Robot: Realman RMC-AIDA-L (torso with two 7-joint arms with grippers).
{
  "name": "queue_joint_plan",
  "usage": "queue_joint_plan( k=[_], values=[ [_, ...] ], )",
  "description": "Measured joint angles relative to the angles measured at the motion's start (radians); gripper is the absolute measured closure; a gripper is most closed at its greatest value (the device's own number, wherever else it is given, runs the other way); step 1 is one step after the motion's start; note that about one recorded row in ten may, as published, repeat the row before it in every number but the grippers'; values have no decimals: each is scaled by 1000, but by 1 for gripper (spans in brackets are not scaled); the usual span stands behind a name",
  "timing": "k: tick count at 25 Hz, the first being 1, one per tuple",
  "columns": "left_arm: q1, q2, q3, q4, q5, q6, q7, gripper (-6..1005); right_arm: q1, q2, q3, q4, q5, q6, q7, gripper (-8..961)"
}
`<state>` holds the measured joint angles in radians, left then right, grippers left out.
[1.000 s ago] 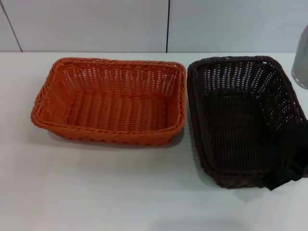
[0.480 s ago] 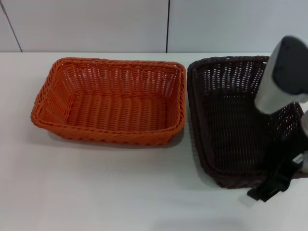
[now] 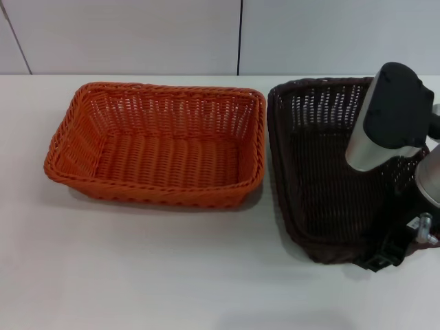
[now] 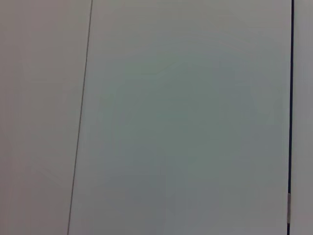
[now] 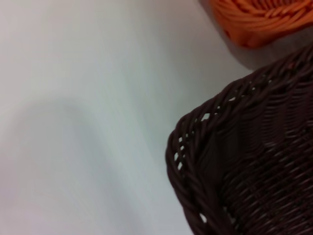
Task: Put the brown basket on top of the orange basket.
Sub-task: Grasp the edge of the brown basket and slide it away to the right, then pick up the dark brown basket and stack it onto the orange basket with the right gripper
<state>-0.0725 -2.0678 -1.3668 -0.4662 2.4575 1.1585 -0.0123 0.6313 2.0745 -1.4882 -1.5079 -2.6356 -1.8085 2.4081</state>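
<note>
Reaching right hand (image 3: 385,258) at brown basket (image 3: 323,172)

The right arm (image 3: 385,120) is silver with a black cap and black claw (image 3: 385,256).

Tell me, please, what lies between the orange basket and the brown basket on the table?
Nothing: in the head view only a narrow strip of bare white table separates the orange basket from the brown basket; they sit side by side, apart.

1 orange basket (image 3: 155,143), 1 brown basket (image 3: 323,172), both on 1 white table (image 3: 137,268). 1 robot arm (image 3: 388,117) in view, right side.
</note>
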Motion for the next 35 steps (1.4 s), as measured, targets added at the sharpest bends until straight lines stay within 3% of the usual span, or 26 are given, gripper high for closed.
queue_joint_plan(
  k=[2,7,10,21,27,35],
  values=[
    [-1,1,0,0,0,0,0,212,2,0,-22,6,-2,10,0,368],
    [-7,3,-2,5,1,0,0,212,2,0,-31,-3,-3,18,10,612],
    [-14,3,-6,14,2,0,0,212,-4,1,-31,-31,-3,21,21,677],
    [-27,4,-9,33,2,1,0,213,-24,3,-33,-242,-29,-1,94,746],
    [-27,5,-9,34,2,3,0,213,-8,2,-33,-439,-92,-42,148,767],
    [-24,6,-9,37,6,7,0,213,37,2,-64,-498,-152,-52,179,778]
  ],
)
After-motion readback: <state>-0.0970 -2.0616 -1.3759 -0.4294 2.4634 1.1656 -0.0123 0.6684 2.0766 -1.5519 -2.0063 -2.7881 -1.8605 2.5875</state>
